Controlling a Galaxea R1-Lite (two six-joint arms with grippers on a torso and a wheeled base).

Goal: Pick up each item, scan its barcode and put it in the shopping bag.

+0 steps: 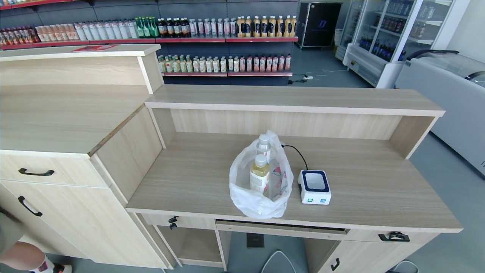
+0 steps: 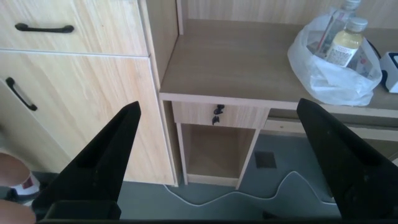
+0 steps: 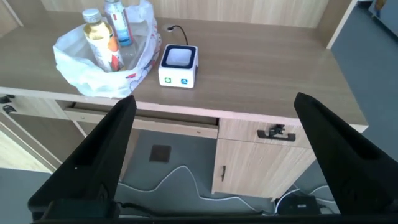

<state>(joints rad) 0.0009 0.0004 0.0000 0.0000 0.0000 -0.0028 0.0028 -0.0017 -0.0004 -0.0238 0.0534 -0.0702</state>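
While left fingers [image 2: 106, 149] and right fingers [image 3: 102, 149] hang spread, empty, the shopping bag [image 1: 257, 204] sits at the edge of the counter [image 1: 379, 189].

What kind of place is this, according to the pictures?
Most likely a small shop, seen from its checkout counter: shelves of bottled drinks behind it, glass-door fridges, and a barcode scanner beside a shopping bag.

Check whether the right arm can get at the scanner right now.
Probably yes. The scanner stands on the counter beside the bag with nothing over it. The open right gripper faces it from in front of the counter, with clear space between.
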